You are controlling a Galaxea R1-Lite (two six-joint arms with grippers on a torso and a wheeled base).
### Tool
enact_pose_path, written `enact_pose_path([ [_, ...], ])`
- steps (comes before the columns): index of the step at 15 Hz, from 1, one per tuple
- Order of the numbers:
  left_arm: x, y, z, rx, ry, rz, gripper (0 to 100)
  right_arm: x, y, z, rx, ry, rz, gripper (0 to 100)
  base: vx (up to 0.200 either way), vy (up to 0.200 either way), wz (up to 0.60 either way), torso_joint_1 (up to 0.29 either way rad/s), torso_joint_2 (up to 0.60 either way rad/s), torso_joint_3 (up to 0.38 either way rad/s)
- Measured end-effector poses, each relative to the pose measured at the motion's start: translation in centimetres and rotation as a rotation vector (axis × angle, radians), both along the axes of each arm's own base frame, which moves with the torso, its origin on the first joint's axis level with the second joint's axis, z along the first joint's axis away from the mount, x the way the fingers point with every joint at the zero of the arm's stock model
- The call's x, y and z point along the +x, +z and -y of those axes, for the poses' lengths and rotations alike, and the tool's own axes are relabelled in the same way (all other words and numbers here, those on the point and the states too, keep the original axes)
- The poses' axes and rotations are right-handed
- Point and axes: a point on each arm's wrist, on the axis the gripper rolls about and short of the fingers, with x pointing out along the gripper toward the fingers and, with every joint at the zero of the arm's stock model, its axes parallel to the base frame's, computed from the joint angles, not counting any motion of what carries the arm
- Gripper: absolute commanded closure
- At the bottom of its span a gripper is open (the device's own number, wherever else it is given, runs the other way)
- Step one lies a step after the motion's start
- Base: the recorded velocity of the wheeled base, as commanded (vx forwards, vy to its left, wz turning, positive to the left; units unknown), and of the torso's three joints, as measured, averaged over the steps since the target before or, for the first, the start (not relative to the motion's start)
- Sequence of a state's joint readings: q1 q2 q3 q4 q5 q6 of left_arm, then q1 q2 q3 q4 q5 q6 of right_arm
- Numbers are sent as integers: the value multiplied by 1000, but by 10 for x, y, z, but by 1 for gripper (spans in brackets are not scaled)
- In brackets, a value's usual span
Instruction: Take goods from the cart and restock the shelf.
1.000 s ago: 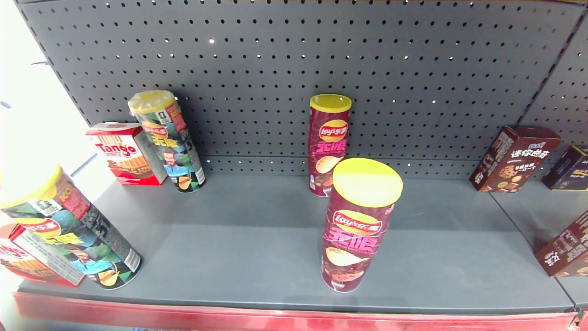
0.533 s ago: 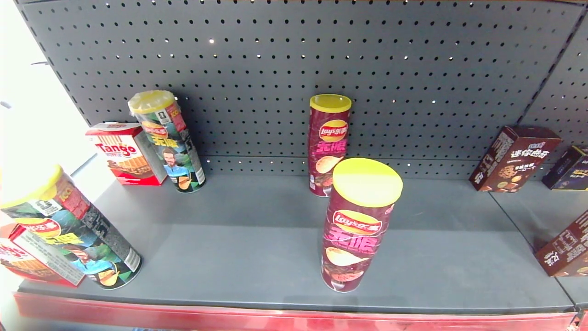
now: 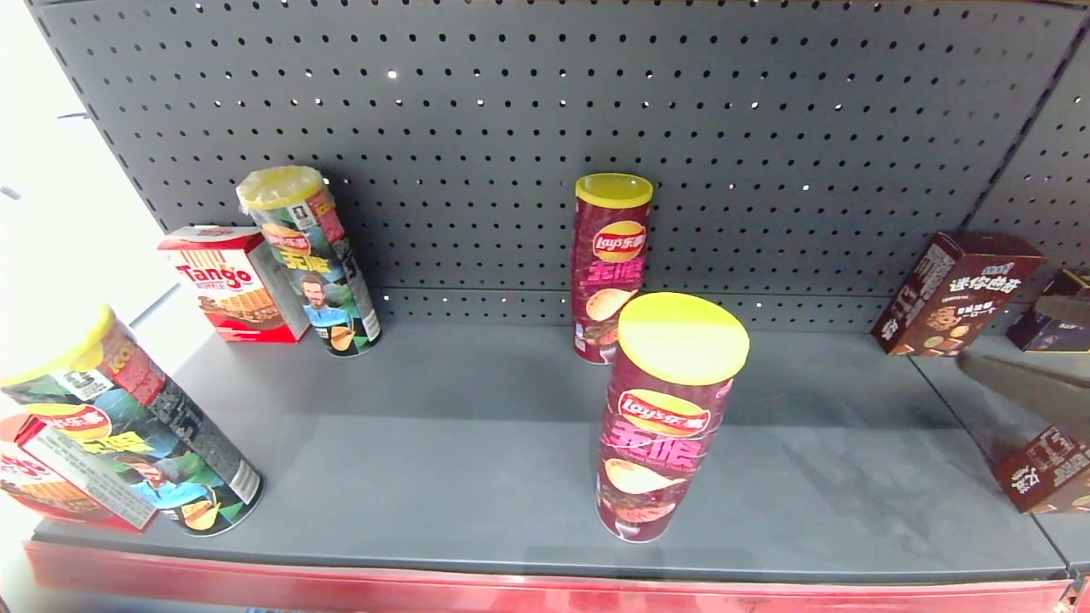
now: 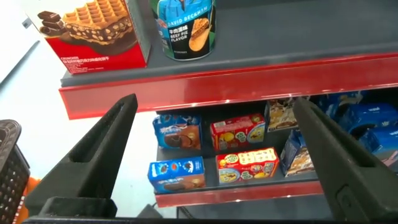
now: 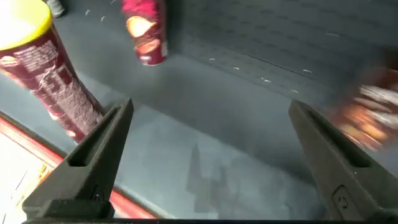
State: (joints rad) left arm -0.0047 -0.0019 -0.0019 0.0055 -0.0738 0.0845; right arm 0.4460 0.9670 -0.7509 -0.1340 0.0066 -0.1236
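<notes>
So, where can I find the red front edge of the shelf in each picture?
Head view: the red edge runs along the bottom, before the dark red can.
Left wrist view: it runs beneath the wafer box and blue-green can.
Right wrist view: it passes before the same dark red can.
Shared landmark: the grey shelf board just behind it.

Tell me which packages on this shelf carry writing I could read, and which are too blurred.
Red rectangular cardboard wafer box: big white name, readable.
Front maroon cylindrical chip can with yellow lid: logo and pink characters, readable.
Rear maroon chip can: same, readable.
Rear dark green chip can: yellow characters readable, fine print too small.
Front dark green chip can: likewise.
Brown cardboard biscuit box: pale characters readable.
</notes>
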Motion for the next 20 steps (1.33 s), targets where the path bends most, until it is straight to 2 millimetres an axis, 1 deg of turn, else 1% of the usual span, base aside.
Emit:
enact_pose_path([
  [2,0,0,0,0,0,0,0,22,-5,-20,-14,60,-17,0,0,0,0,0,0,0],
  [5,0,0,0,-4,-1,-1,0,38,-24,-41,-64,125,-103,0,0,0,0,0,0,0],
  [7,0,0,0,-5,-1,-2,0,39,-39,-50,-98,169,-156,0,0,0,0,0,0,0],
  [9,0,0,0,-5,-1,-3,0,34,-56,-57,-135,222,-208,0,0,0,0,0,0,0],
  [11,0,0,0,-5,-1,-3,0,27,-67,-63,-154,290,-241,0,0,0,0,0,0,0],
  [15,0,0,0,-6,-2,-5,0,25,-71,-72,-164,341,-250,0,0,0,0,0,0,0],
  [20,0,0,0,-8,-3,-7,0,34,-74,-85,-171,361,-256,0,0,0,0,0,0,0],
])
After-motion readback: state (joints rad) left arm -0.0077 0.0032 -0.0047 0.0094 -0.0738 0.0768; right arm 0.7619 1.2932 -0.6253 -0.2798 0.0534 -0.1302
